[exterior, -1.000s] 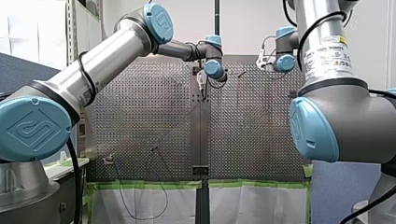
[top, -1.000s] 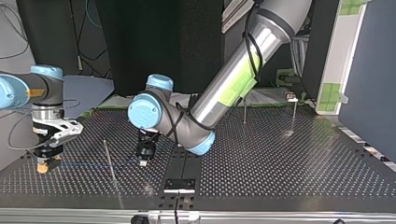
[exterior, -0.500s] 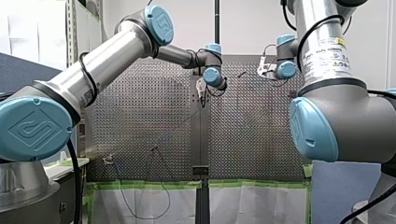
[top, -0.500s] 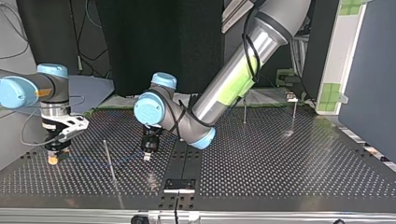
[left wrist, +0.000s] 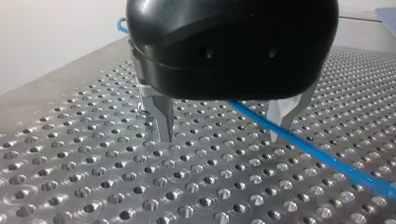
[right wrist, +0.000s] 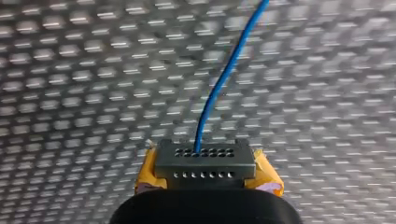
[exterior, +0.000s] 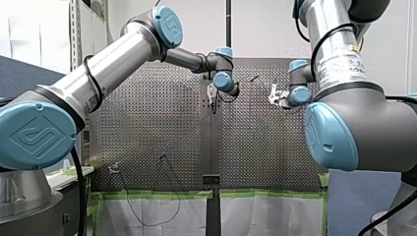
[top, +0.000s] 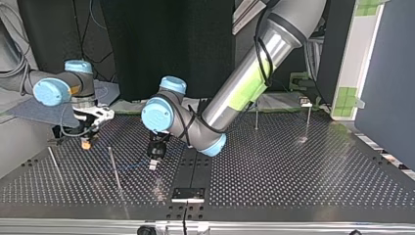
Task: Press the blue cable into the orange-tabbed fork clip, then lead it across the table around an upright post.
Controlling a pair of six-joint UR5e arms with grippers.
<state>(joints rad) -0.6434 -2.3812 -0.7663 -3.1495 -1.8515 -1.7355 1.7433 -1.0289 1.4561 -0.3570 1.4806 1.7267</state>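
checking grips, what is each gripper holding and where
My right gripper is shut on the blue cable; which stretch of it cannot be told. My left gripper is open, holding nothing.

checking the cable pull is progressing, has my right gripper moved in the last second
Yes. In the top view my right gripper has shifted toward the view's right and away from the camera, ending nearer the upright post.

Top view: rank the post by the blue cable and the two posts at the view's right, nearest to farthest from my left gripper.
1. Near post, by the blue cable, just toward the view's left of my left gripper.
2. Inner right post, beyond my left arm.
3. Outer right post, nearest the view's right edge.
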